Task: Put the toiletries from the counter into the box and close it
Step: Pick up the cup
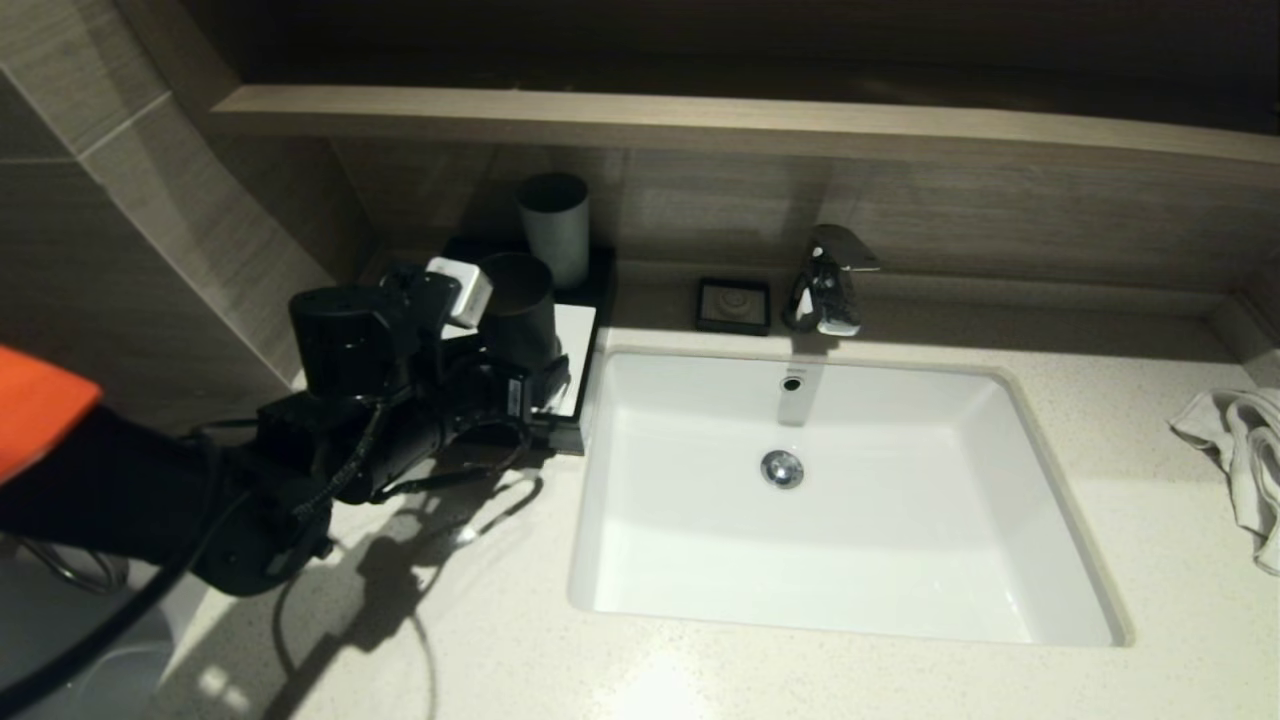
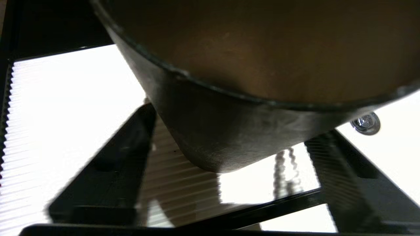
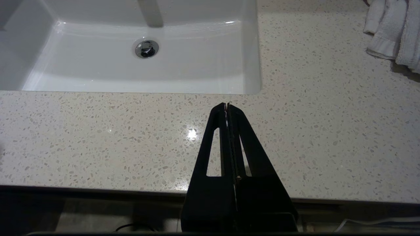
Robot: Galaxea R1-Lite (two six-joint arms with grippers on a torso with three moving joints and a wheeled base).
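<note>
The black box, with its white top panel (image 1: 577,335), stands left of the sink; the ribbed white panel fills the left wrist view (image 2: 65,124). A black cup (image 1: 517,300) stands on it. My left gripper (image 1: 545,385) is over the panel's front. It is open, with its fingers (image 2: 108,164) either side of the cup's base (image 2: 223,144). No sachets show in any view. The box's drawer front is hidden behind my left arm. My right gripper (image 3: 227,105) is shut and empty above the counter's (image 3: 98,137) front edge, out of the head view.
A grey cup (image 1: 553,225) stands at the back of the box. A small black soap dish (image 1: 733,305) and the faucet (image 1: 825,280) are behind the white sink (image 1: 700,560). A white towel (image 1: 1240,450) lies at the far right.
</note>
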